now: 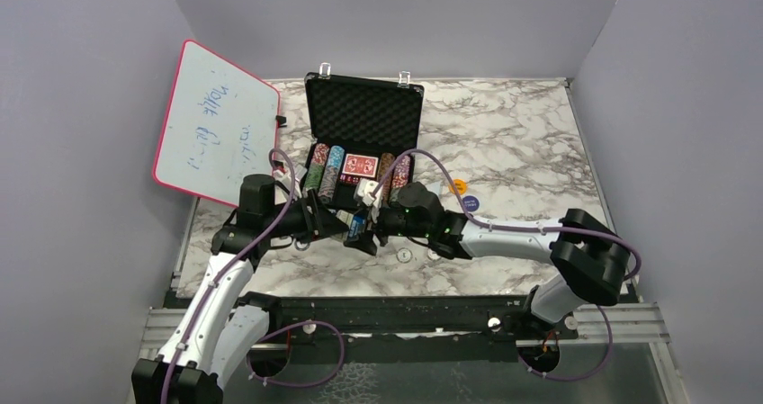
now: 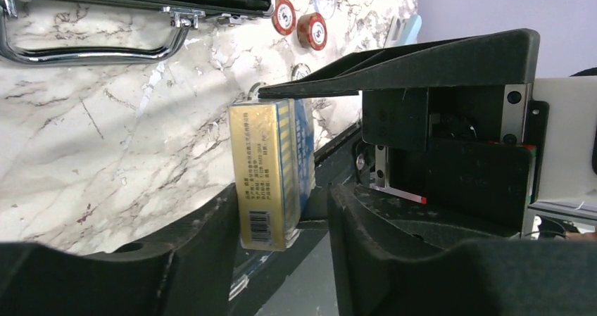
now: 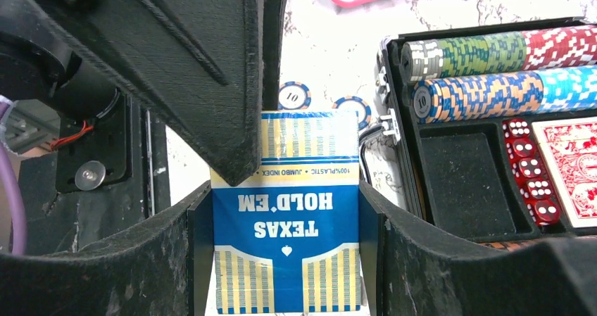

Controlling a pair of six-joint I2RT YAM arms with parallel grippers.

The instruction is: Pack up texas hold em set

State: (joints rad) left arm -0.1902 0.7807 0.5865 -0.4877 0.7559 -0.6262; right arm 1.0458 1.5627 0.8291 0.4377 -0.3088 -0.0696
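Observation:
The black briefcase lies open at the back with rows of striped chips, red dice and a red deck in its base. An empty foam slot sits beside the dice. My right gripper is shut on the blue Texas Hold'em deck and holds it in front of the case. My left gripper is open and straddles the deck's narrow gold edge. One finger rests against the deck and the other stands apart.
Loose chips lie on the marble near the case's chrome handle. An orange button and a blue button lie right of the case. The pink-framed whiteboard leans at the left wall.

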